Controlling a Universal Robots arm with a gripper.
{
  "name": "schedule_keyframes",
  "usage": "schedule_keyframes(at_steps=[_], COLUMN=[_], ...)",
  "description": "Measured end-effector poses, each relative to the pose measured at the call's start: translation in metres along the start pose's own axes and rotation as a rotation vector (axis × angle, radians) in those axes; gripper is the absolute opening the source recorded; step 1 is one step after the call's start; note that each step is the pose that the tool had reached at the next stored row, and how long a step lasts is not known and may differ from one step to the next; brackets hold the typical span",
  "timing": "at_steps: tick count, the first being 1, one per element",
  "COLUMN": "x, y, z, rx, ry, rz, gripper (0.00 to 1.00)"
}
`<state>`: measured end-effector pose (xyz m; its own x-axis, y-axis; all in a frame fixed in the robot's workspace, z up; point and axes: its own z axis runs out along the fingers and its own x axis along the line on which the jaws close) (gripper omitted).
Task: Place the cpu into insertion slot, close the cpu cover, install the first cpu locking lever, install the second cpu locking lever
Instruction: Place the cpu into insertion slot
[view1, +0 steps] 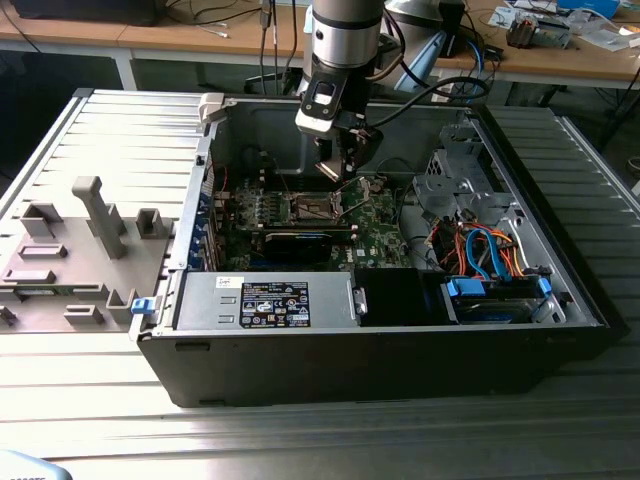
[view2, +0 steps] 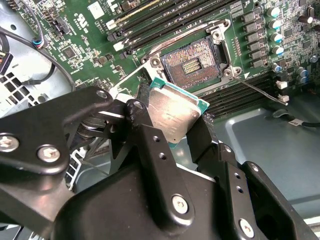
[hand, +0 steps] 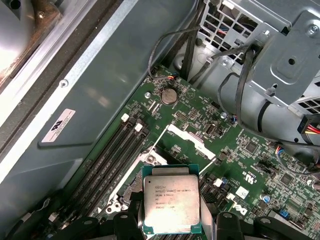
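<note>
Okay, the gripper (view2: 172, 122) has both black fingers (view2: 145, 127) pinched on opposite edges of the chip (view2: 172, 112), a solid hold. In the first wrist view the chip (hand: 171, 202) blocks most of the slot (hand: 131, 186); I get just two corners of its silvery rim, and the fingers (hand: 127, 222) are cropped by the picture edge.

From the exterior view the gripper (view1: 340, 172) hangs inside the open computer case (view1: 400, 340), above the green board (view1: 385, 240) and close to the slot (view1: 310, 208). Its tips are hard to separate from the cables behind.

The second wrist view is clearer. The slot (view2: 192, 62) lies open with its dark centre exposed, and the chip sits tilted just beside it, not touching. A thin wire lever (view2: 260, 90) sticks out from the slot's corner. Long memory sockets (hand: 112, 155) run alongside the slot, a coin battery (hand: 169, 95) sits beyond it, and a metal cage (hand: 280, 65) with cables looms further off.

The chip has a silvery-grey top with fine print and a green border.
</note>
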<state>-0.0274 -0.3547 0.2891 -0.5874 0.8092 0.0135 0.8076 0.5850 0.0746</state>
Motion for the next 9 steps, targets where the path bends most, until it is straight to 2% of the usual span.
schedule_keyframes(at_steps=[9], x=[0.0], y=[0.0], z=[0.0002], rx=[-0.0002], ry=[-0.0008], rz=[0.011], gripper=[0.55])
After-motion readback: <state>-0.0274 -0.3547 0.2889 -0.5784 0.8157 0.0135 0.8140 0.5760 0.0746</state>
